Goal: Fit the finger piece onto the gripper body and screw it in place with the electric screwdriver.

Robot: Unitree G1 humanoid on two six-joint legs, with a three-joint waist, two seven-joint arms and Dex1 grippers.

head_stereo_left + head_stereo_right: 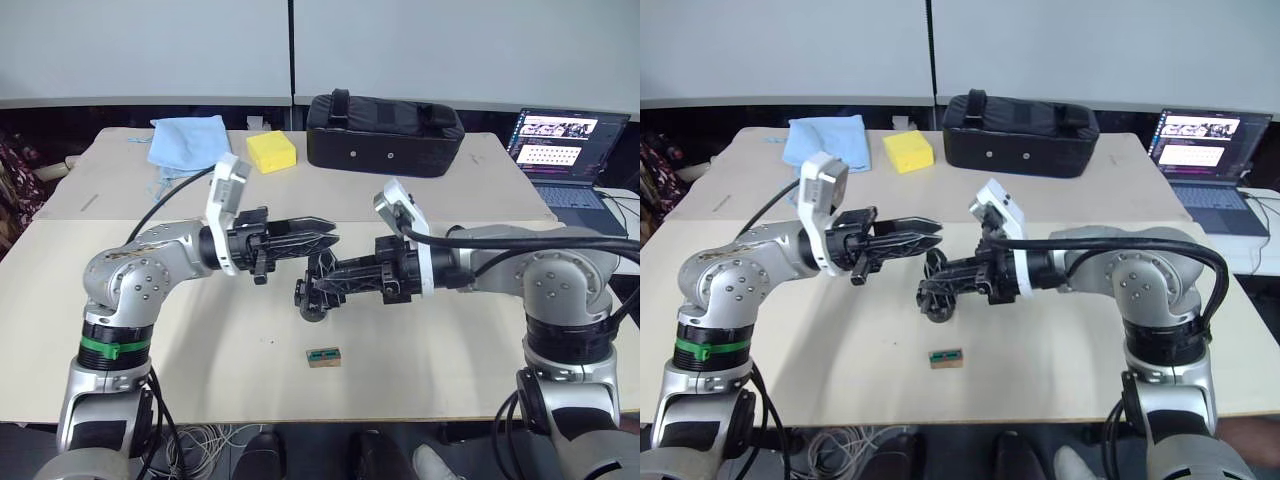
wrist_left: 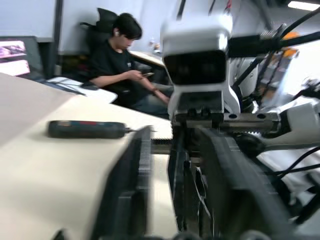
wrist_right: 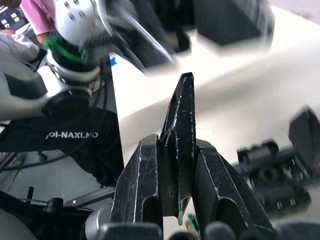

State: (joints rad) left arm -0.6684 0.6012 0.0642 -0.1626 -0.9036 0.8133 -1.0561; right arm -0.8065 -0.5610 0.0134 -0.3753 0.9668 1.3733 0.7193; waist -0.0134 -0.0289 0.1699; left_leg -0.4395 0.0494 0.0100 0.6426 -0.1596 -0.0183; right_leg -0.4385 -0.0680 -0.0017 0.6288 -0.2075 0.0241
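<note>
We count 2 grippers over 1 pale wooden table (image 1: 200, 380). R gripper (image 3: 177, 142) is pinching 1 slender black pointed plastic finger piece (image 3: 181, 115), held above the tabletop. 1 chunky black ribbed gripper body (image 3: 272, 172) sits on the table just beside it. L gripper (image 1: 322, 235) hovers near, facing R; can't tell if it's spread or pressed together. 1 black pen-shaped electric screwdriver (image 2: 85, 129) lies flat on the table. Far side: 1 black zipped bag (image 1: 385, 130), 1 yellow sponge (image 1: 271, 152), 1 blue cloth (image 1: 188, 138).
</note>
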